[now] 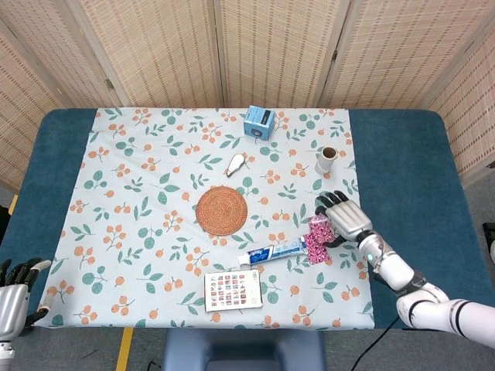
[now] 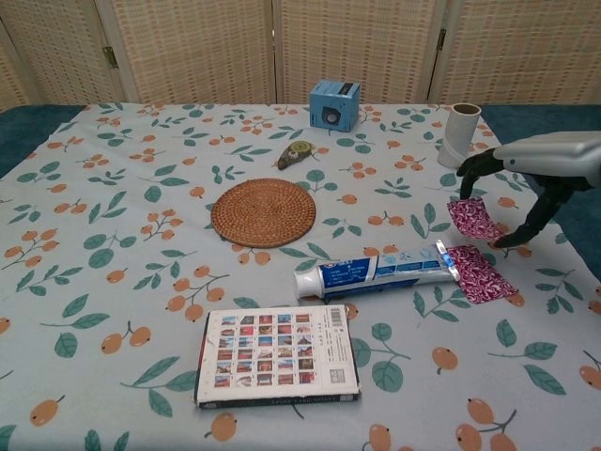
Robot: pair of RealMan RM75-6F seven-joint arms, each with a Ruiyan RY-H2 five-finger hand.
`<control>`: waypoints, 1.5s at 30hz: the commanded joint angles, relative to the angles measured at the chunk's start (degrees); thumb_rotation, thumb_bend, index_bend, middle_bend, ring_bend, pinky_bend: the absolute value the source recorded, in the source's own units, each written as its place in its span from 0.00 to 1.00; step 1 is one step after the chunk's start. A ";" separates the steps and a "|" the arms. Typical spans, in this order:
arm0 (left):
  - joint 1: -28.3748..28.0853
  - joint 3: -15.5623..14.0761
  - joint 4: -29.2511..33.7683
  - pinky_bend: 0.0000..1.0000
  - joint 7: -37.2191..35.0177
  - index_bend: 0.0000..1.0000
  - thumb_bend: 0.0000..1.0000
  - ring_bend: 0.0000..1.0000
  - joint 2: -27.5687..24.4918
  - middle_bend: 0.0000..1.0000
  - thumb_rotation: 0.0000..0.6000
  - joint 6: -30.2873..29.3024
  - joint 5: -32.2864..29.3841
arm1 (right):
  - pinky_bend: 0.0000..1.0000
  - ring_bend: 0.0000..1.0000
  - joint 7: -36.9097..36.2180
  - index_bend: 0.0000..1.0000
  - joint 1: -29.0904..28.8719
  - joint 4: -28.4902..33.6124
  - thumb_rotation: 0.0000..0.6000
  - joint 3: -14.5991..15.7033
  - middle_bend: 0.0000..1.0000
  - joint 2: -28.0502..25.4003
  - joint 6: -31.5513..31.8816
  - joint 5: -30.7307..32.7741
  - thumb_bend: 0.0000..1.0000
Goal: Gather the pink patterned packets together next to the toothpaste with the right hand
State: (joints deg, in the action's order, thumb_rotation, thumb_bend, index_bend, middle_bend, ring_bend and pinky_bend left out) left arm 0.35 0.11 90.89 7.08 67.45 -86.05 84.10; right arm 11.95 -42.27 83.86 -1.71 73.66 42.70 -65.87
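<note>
The toothpaste (image 1: 272,251) (image 2: 376,271) lies on the floral cloth with its cap pointing left. One pink patterned packet (image 1: 315,249) (image 2: 481,272) lies flat against the crimped end. My right hand (image 1: 346,219) (image 2: 528,180) grips a second pink packet (image 1: 319,228) (image 2: 474,219) between its far and near edges, just behind the first one. That packet hangs tilted under the fingers (image 2: 467,180). My left hand (image 1: 15,297) rests off the table's front left corner, holding nothing, and is out of the chest view.
A picture book (image 1: 232,290) (image 2: 277,355) lies in front of the toothpaste. A woven coaster (image 1: 221,210) (image 2: 263,211) sits mid-table. A cardboard roll (image 1: 326,160) (image 2: 460,134) stands behind my right hand. Further back are a blue box (image 1: 259,122) (image 2: 334,104) and a small tape dispenser (image 1: 237,163) (image 2: 299,153).
</note>
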 commanded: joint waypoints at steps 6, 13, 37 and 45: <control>-0.15 -0.05 -0.37 0.00 -0.70 0.24 0.43 0.20 0.08 0.20 1.00 -0.07 0.53 | 0.00 0.00 -0.47 0.31 3.48 3.30 0.79 2.30 0.12 0.54 2.60 -0.98 0.22; 0.05 -0.19 -1.25 0.00 -1.71 0.24 0.43 0.20 0.24 0.20 1.00 -0.05 0.40 | 0.00 0.00 -0.21 0.31 4.07 2.60 0.78 1.55 0.11 2.34 3.15 0.15 0.22; 0.36 -0.29 -3.19 0.00 -3.43 0.24 0.43 0.20 0.80 0.20 1.00 0.15 0.09 | 0.00 0.00 3.42 0.21 2.45 4.63 0.78 0.52 0.11 2.70 0.62 5.59 0.22; 0.31 -0.34 -3.37 0.00 -3.50 0.24 0.43 0.20 0.92 0.20 1.00 0.21 0.26 | 0.00 0.00 4.30 0.19 2.48 4.90 0.78 0.90 0.10 2.66 0.88 6.30 0.22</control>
State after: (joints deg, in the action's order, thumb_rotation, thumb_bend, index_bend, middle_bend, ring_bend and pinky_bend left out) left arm 0.67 -0.23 87.52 3.57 68.38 -85.85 84.35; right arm 16.22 -39.78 88.79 -0.82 76.30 43.55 -59.59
